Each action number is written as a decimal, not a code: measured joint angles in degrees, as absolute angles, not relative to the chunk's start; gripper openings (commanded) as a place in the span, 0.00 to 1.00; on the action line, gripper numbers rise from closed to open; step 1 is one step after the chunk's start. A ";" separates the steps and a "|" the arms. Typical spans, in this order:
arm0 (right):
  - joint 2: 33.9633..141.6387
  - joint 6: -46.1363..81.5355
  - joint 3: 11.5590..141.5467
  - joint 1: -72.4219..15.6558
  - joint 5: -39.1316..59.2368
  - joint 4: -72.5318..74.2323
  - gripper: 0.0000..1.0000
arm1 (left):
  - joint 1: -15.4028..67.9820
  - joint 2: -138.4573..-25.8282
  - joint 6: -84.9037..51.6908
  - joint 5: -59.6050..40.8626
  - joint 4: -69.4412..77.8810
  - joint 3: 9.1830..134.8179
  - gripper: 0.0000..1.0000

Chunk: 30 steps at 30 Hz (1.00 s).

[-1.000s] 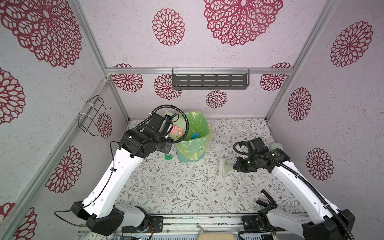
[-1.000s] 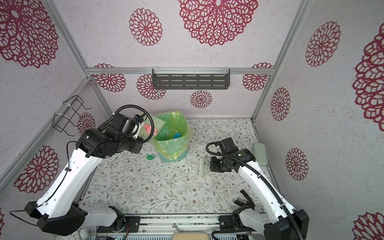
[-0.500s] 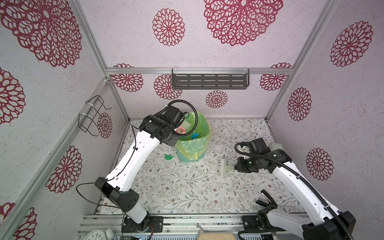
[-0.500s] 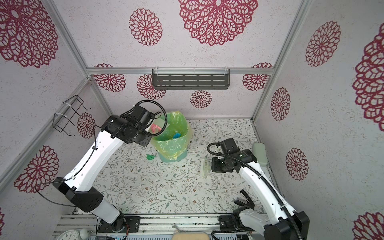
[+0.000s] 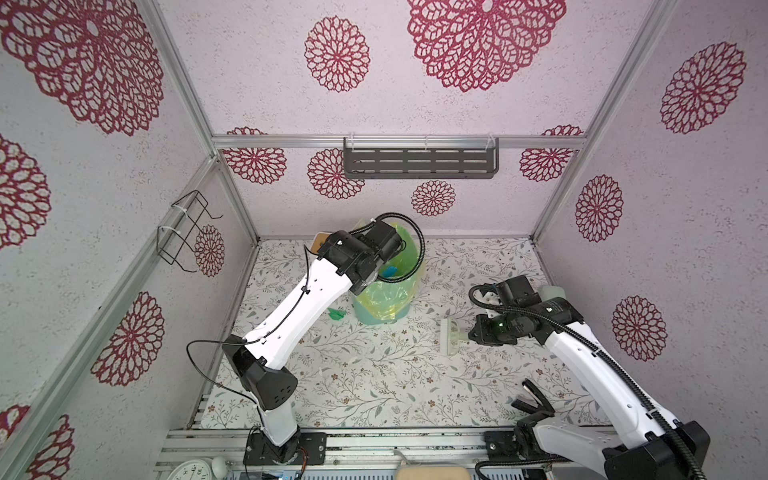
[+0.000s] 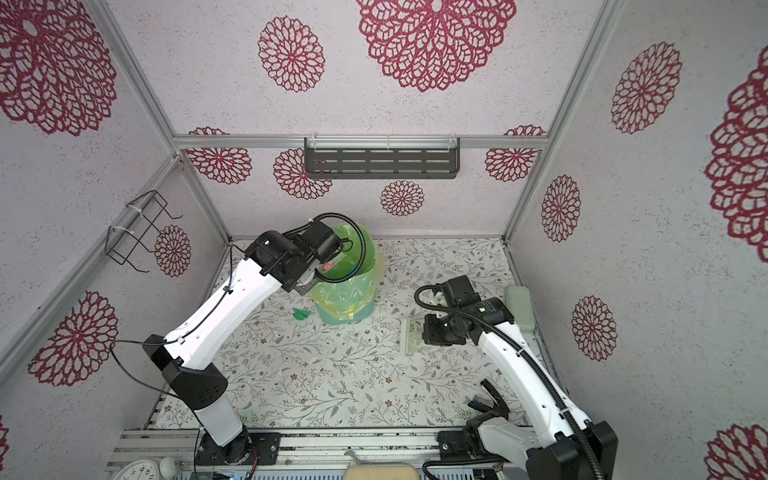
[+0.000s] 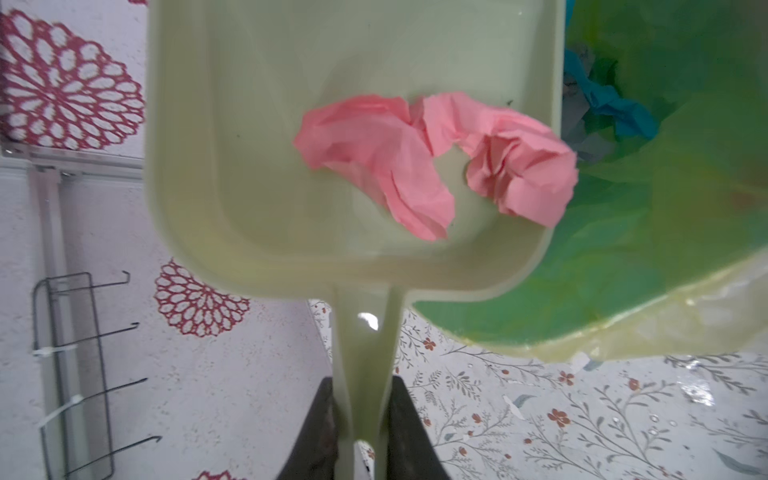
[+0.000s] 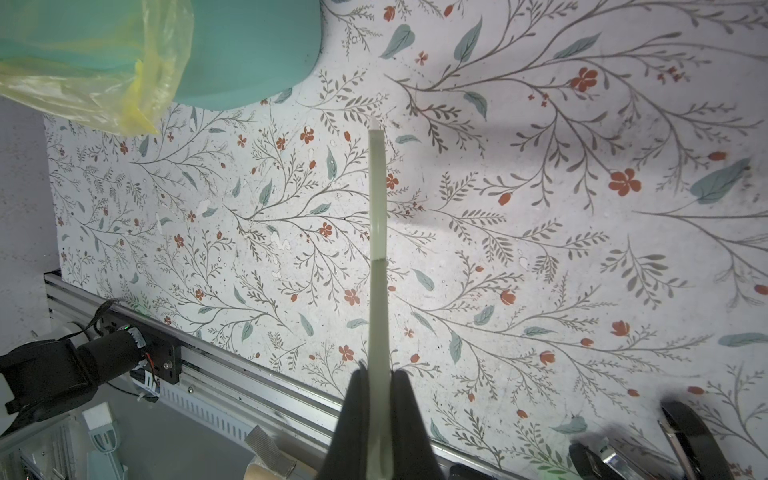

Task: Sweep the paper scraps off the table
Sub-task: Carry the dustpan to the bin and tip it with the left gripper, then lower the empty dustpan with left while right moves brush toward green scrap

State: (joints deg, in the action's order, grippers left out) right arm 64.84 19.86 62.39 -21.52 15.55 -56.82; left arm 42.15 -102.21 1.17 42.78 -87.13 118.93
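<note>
1. Left gripper [image 7: 363,415] clamped on the handle of pale green plastic dustpan [image 7: 249,166], held at the mouth of yellow-green plastic bin liner [image 7: 665,208].
2. Two pink crumpled paper scraps [image 7: 374,158] at the pan's edge; blue paper scrap [image 7: 615,108] inside the liner.
3. Green paper scrap [image 5: 336,313] on leaf-printed white table [image 5: 374,374], just beside the bin.
4. Right gripper [image 8: 379,382] closed on pale green plastic brush [image 8: 377,208], over the table.

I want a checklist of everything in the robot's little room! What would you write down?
Surface: flowery table, one green paper scrap lying beside the bin.
Job's things: pink scraps in the dustpan, held at the bin's opening; blue scrap already inside.
Clutter: black tool at the table's front right; pale green block by the right wall.
Grippers: left gripper shut on the dustpan handle; right gripper shut on the brush.
Cables: black hose loops over the bin.
Surroundings: dark shelf on the back wall, wire rack on the left wall.
</note>
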 measured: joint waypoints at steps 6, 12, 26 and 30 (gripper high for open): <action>65.49 18.94 62.87 -21.37 15.81 -57.56 0.00 | 45.95 -101.82 6.96 54.11 -82.43 113.32 0.06; 66.32 18.46 63.07 -21.30 16.71 -57.74 0.00 | 46.87 -100.77 13.72 62.76 -76.49 105.54 0.06; 65.43 19.68 62.22 -23.22 19.86 -54.24 0.00 | 46.76 -96.90 15.86 66.08 -72.95 107.39 0.06; 63.77 20.23 62.22 -28.45 18.83 -53.17 0.00 | 45.91 -95.35 12.12 62.28 -73.58 110.54 0.06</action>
